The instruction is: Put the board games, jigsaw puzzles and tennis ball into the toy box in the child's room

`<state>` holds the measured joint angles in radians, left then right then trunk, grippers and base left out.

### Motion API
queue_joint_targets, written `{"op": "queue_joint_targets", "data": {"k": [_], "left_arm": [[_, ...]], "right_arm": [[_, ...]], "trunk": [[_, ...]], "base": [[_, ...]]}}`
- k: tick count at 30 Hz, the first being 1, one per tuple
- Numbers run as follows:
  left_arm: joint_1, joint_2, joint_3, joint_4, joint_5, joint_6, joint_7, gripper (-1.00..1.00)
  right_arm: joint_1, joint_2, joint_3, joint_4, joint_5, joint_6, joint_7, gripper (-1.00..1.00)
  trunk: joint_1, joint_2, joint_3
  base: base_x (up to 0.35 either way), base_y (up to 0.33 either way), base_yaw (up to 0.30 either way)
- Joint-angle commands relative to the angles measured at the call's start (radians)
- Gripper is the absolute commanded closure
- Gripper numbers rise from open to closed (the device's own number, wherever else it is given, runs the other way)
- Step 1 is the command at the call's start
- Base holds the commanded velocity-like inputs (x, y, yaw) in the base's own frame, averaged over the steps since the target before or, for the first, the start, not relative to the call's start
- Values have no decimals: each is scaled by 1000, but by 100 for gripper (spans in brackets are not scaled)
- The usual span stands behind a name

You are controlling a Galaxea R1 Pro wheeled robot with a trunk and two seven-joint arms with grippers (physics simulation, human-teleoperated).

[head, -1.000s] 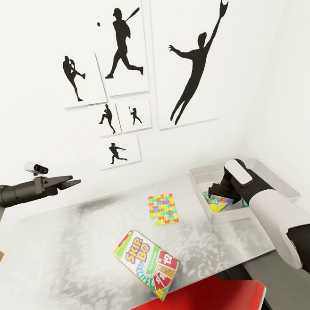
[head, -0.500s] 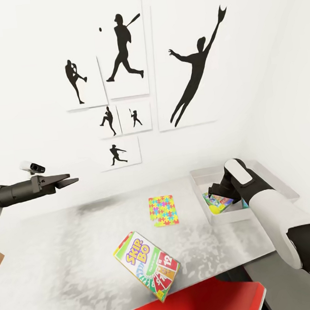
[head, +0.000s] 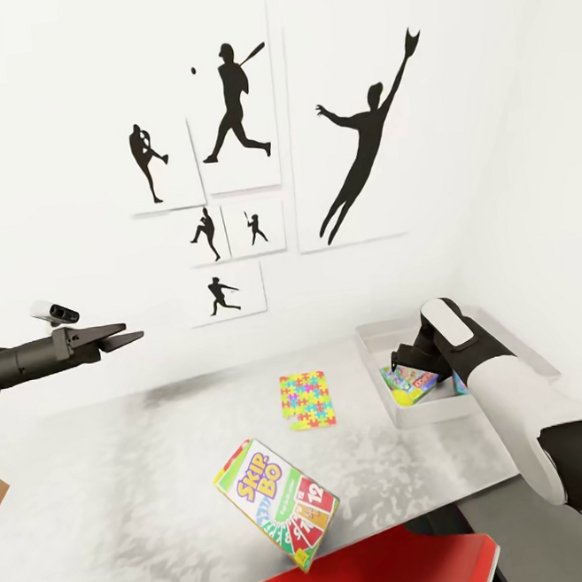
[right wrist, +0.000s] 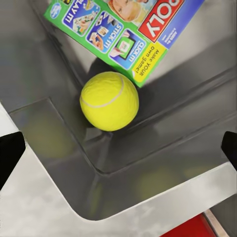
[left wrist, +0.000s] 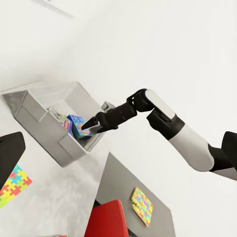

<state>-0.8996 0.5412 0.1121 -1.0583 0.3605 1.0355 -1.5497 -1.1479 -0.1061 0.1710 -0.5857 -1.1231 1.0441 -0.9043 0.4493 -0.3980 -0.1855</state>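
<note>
The SKIP-BO box (head: 278, 504) overhangs the table (head: 123, 485) edge at 6 o'clock: light, stiff card, best pinched across its thin edges. The jigsaw puzzle (head: 307, 399) lies beyond. At 3 o'clock, the right gripper (left wrist: 93, 124), fingers spread and empty, hangs over the toy box (head: 408, 415) holding the tennis ball (right wrist: 109, 101).

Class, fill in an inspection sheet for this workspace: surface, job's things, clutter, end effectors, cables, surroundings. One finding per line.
Surface: table, pale grey-white.
Job's things: toy box holds tennis ball and a green-edged board game; SKIP-BO box overhangs the table's front edge; jigsaw puzzle flat on the table; second jigsaw on a low dark cabinet.
Clutter: none seen on the table.
End effectors: left end effector above the table, empty; right end effector open over the toy box.
Cables: nothing seen.
Surroundings: sport prints on a white wall.
</note>
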Motion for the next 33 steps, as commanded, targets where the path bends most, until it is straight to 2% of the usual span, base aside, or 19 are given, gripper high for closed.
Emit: {"op": "queue_joint_targets", "data": {"k": [1,12,20,24,29,33], "left_arm": [[-1,0,0,0,0,11,-4,-100],[-1,1,0,1,-2,9,-4,-100],[0,12,1,4,-4,8,-4,-100],[1,26,2,8,-5,6,-4,-100],[6,43,3,14,-6,2,-3,-100],[13,60,3,20,-7,-11,-3,-100]], "right_arm": [[-1,-2,7,-1,-11,3,-9,-100],[1,-5,4,-22,-12,3,-11,-100],[18,-19,3,-200,-25,3,-10,-100],[58,-21,2,-298,-58,3,-9,-100],[110,-28,2,-434,-122,3,-10,-100],[160,-49,2,-564,-167,3,-10,-100]], "trunk": [[1,-2,-1],[1,-2,17],[1,-2,30],[1,-2,36],[1,-2,44],[1,-2,51]], "base": [[0,0,0],[0,0,0],[0,0,0],[0,0,0],[-10,0,0],[-62,0,0]]}}
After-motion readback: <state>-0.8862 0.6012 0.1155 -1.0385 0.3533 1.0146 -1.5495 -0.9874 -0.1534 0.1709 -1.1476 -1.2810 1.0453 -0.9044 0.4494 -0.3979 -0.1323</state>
